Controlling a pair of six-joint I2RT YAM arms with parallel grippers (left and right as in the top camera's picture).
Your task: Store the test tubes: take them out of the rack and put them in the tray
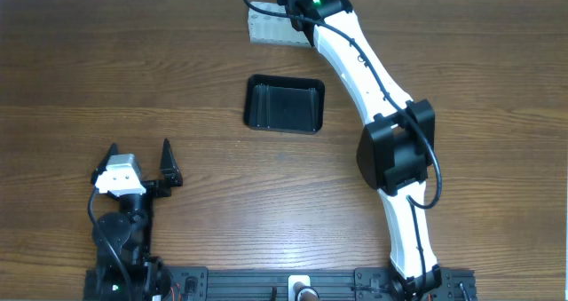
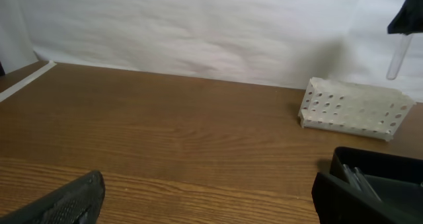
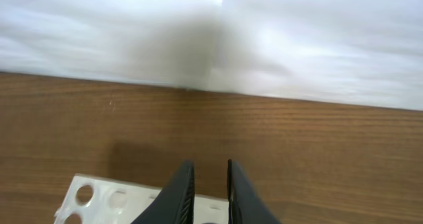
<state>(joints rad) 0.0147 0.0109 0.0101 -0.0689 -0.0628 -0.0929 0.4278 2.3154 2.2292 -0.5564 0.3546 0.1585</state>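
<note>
**One tube out of rack, carry to tray pending**

Observed right gripper (image 2: 404, 16) high over the far end of the rack (image 2: 350, 108). Jaws drawn nearly together on a clear tube (image 2: 395, 57) hanging upright below, lower end apparently clear of the rack top. Confirmed in the right wrist view: fingers (image 3: 182, 191) a narrow slit apart.

Judged step in hand: extraction done, carry to tray not yet begun. Located tray (image 1: 249, 104) near the rack, on the side toward the arm bases. Appears to hold tubes (image 2: 357, 178) already, count not legible.

Requires next: carrying the tube over the tray, lowering and tilting it to lie flat, then opening.

Found left gripper (image 1: 140, 157) parked near its base, jaws spread wide, holding nothing.
</note>
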